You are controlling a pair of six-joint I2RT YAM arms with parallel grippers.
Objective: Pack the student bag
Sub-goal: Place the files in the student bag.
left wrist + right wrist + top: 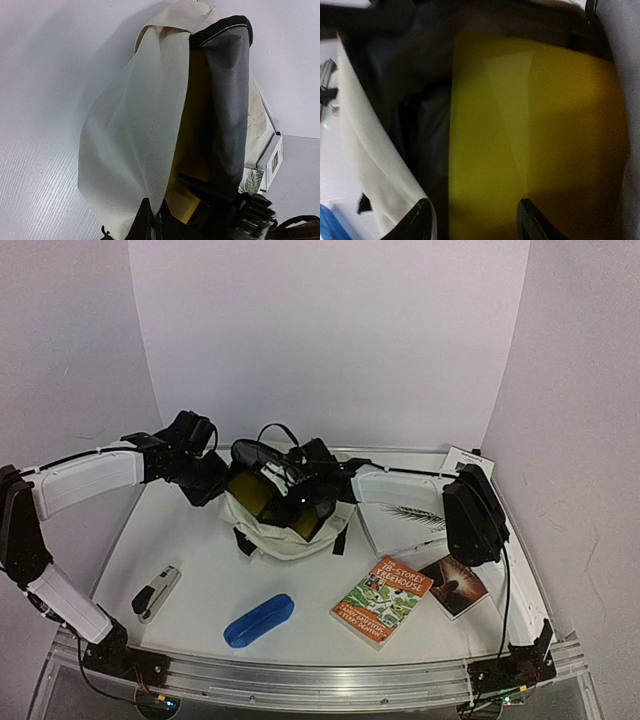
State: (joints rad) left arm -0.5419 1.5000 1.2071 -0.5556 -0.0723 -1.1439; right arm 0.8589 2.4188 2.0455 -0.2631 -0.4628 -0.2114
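The student bag (pixel 285 535), cream fabric with a dark lining, lies in the middle of the table with its mouth held up. My left gripper (pixel 222 485) is shut on the bag's cream edge (pixel 130 130), its tips pinching the cloth (pixel 156 212). My right gripper (pixel 300 495) reaches into the mouth. In the right wrist view it (pixel 475 215) stands open in front of a yellow book (pixel 520 125), with no grip showing. The same yellow book (pixel 192 125) shows inside the lining in the left wrist view, and in the top view (pixel 250 490). The bag's cream side (pixel 365 150) runs along the left.
On the table in front of the bag lie a stapler (pixel 157 592), a blue pencil case (pixel 258 619), an orange and green Treehouse book (pixel 382 601) and a dark book (pixel 455 585). A white book with a leaf print (pixel 405 520) lies to the right of the bag.
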